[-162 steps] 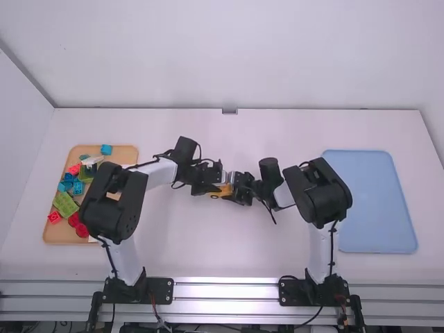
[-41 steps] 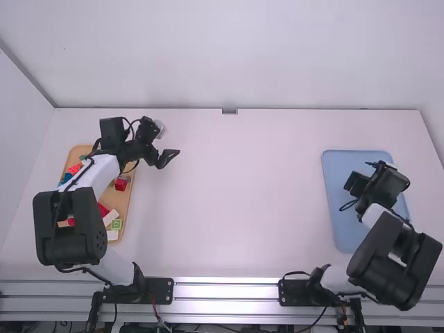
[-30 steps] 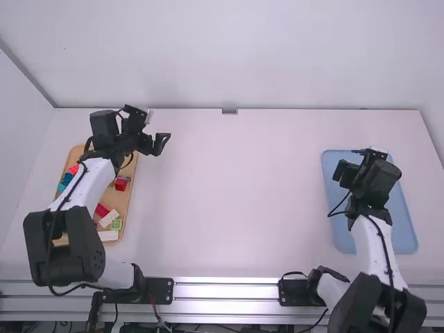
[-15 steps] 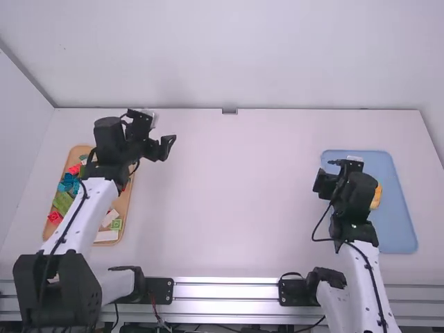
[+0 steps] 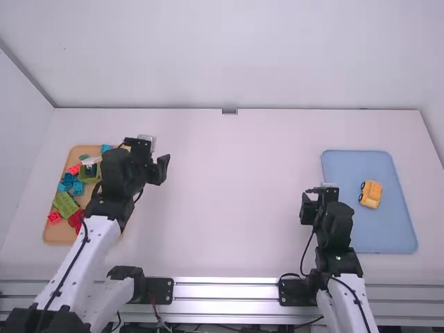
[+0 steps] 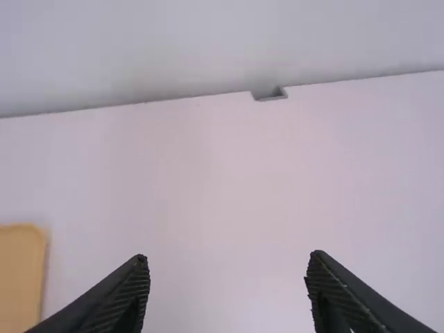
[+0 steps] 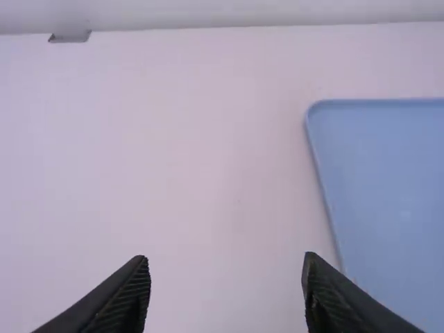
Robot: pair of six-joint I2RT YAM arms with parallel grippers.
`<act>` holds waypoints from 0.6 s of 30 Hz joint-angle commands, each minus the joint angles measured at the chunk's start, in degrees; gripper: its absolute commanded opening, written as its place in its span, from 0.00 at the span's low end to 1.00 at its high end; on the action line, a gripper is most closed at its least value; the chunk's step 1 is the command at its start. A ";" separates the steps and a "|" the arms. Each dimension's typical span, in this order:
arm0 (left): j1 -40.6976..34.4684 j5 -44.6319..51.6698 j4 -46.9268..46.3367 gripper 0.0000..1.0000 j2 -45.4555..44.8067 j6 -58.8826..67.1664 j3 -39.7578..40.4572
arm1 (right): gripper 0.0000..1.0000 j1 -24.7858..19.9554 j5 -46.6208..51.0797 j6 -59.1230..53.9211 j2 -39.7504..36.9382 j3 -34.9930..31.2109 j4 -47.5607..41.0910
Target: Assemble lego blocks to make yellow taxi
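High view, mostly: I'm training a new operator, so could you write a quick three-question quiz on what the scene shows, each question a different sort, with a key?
1. True or false: the taxi is on the blue tray.

2. What is between the fingers of the right gripper?
a) the taxi
b) a green block
c) nothing

3. Fill the gap: the loose blocks lie on the ____ tray, at the high view's left.

Key: 1. true; 2. c; 3. tan
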 commanded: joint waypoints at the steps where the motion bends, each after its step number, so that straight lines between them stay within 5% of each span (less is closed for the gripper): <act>1: 0.16 -6.35 0.10 0.53 -4.07 -1.02 -3.42 | 0.49 -0.03 0.38 0.38 -3.47 -3.60 0.14; 5: 0.16 -11.75 0.10 0.43 -9.56 -1.02 -8.90 | 0.39 -0.03 0.38 0.38 -8.83 -7.97 0.14; 18: 0.16 -11.75 0.10 0.16 -25.35 -1.02 -24.70 | 0.16 -0.03 0.38 0.38 -22.23 -7.97 0.14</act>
